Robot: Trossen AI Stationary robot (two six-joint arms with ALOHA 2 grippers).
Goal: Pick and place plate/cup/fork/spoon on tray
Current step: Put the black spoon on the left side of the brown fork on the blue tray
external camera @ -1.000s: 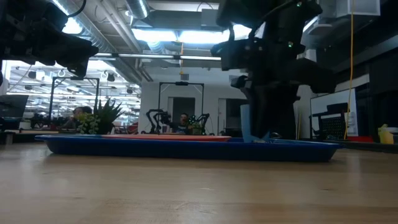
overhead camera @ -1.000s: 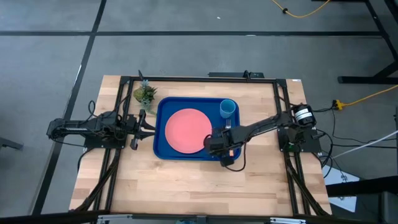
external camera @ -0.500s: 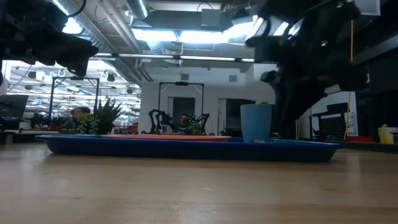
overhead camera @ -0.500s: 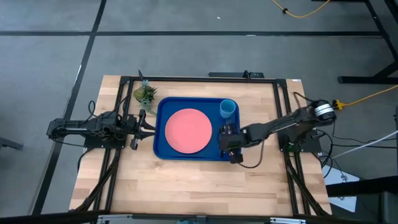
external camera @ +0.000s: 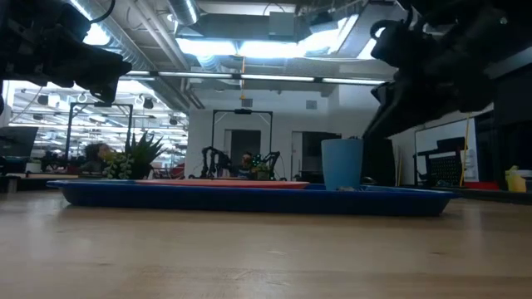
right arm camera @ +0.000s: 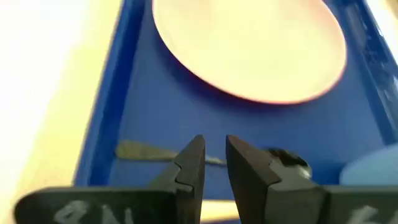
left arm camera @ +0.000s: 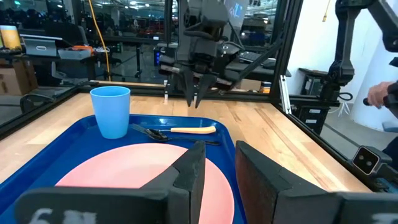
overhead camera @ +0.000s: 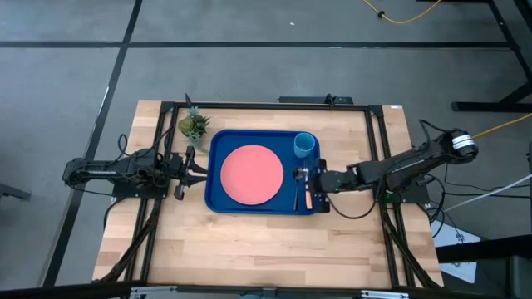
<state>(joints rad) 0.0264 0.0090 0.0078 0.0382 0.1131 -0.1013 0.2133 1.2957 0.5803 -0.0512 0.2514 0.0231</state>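
The blue tray (overhead camera: 218, 193) lies mid-table and holds the pink plate (overhead camera: 250, 174) and the light-blue cup (overhead camera: 304, 144), upright in its far right corner. The fork (overhead camera: 308, 198), tan handle, and the dark spoon (overhead camera: 298, 188) lie side by side flat on the tray's right part; they also show in the left wrist view, the fork (left arm camera: 194, 130) and the spoon (left arm camera: 149, 132). My right gripper (overhead camera: 320, 181) hangs over the tray's right rim, empty, fingers a narrow gap apart (right arm camera: 215, 158). My left gripper (overhead camera: 199, 163) waits at the tray's left edge, narrowly open (left arm camera: 221, 168).
A small potted plant (overhead camera: 193, 126) stands at the far left, beside the tray's far left corner. Black frame rails (overhead camera: 266, 105) run along the table's far, left and right sides. Bare wood (overhead camera: 258, 249) lies between the tray and the near edge.
My right gripper has drawn back from over the tray's right part toward the table's right edge and risen, and now stands over the tray's right rim. The fork and spoon lie uncovered on the tray. The cup, hidden behind it in the low view, shows again.
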